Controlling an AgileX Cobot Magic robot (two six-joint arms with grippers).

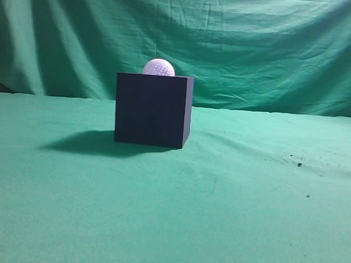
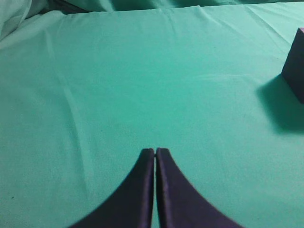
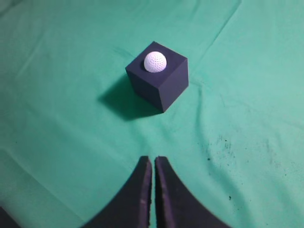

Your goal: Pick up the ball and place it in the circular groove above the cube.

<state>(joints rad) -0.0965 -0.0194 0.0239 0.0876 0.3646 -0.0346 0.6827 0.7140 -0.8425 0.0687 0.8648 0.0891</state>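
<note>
The white dimpled ball [image 1: 159, 68] sits on top of the dark navy cube [image 1: 153, 110], in the middle of its top face. The right wrist view shows the ball [image 3: 155, 62] resting on the cube [image 3: 164, 83] from above. My right gripper [image 3: 153, 159] is shut and empty, well back from the cube over the cloth. My left gripper [image 2: 155, 151] is shut and empty over bare cloth; only a corner of the cube [image 2: 295, 66] shows at the right edge of the left wrist view. Neither gripper shows in the exterior view.
A green cloth [image 1: 230, 207] covers the table and hangs as a backdrop [image 1: 260, 41]. A few dark specks [image 1: 298, 164] lie on the cloth to the right of the cube. Folds of cloth rise at the far left in the left wrist view [image 2: 19, 19].
</note>
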